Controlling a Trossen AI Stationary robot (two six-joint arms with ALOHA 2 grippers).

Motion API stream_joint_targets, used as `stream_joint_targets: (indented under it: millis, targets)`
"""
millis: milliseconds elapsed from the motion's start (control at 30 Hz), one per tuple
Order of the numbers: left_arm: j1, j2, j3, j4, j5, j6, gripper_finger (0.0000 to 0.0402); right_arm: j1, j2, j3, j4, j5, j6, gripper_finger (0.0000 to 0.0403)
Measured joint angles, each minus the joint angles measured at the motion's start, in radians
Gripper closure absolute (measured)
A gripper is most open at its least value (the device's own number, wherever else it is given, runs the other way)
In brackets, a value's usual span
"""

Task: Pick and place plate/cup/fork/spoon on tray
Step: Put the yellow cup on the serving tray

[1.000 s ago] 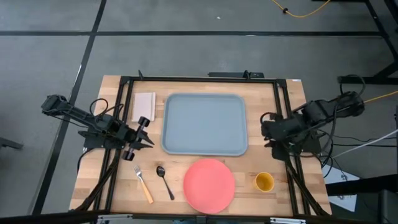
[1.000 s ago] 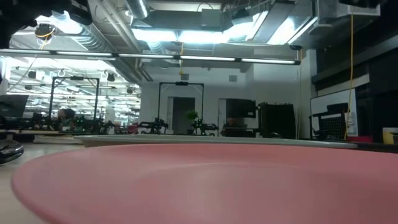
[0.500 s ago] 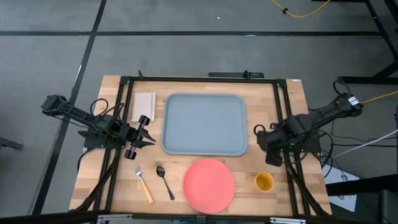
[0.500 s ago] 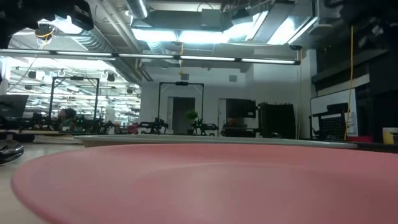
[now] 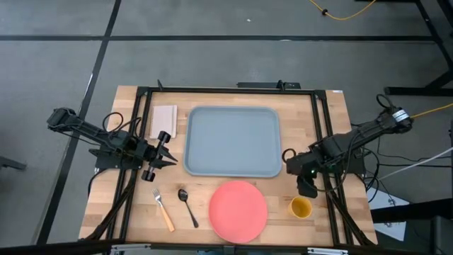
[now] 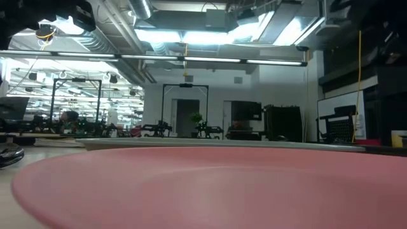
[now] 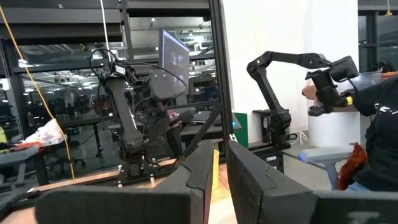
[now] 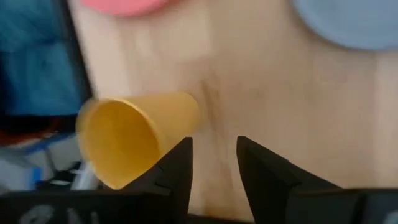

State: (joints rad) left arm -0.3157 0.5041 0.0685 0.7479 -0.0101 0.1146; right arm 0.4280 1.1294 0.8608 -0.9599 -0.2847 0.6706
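The coral plate (image 5: 238, 210) lies flat at the table's near edge, and it fills the lower part of the low view (image 6: 203, 191). To its right stands the yellow cup (image 5: 301, 207) (image 8: 134, 140). On its left lie the dark spoon (image 5: 187, 207) and the orange-handled fork (image 5: 163, 210). The grey-blue tray (image 5: 232, 142) lies flat at the table's middle. My right gripper (image 5: 297, 177) (image 8: 214, 158) hangs open, slanting down over bare wood between the cup and the tray, just beside the cup. My left gripper (image 5: 170, 157) (image 7: 221, 168) waits left of the tray, with a narrow gap between its fingers and nothing in it.
A small pale pad (image 5: 164, 120) lies left of the tray's far corner. A black frame (image 5: 226, 90) runs round the table. Bare wood (image 5: 333, 127) shows right of the tray. A person (image 7: 379, 118) stands beyond the table, seen in the left wrist view.
My right gripper has come down and moved toward the table's near edge, closing on the cup, and it has tipped to point more steeply down. Its fingers have stayed open. No object has moved.
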Motion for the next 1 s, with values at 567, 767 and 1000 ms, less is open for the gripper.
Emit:
stream_joint_targets:
  millis: [567,767,1000]
  targets:
    - [0.000,0.000,0.000,-0.023,0.000,0.000,0.0363,0.351,0.000,0.001,0.887,-0.261,0.113,0.0273]
    - [0.000,0.000,0.000,-0.023,0.000,0.001,0.0363,0.461,0.000,0.002,0.796,0.026,-0.036,0.0273]
    - [0.000,0.000,0.000,-0.023,-0.014,0.001,0.0363,0.465,0.003,0.002,0.531,0.344,-0.036,0.0273]
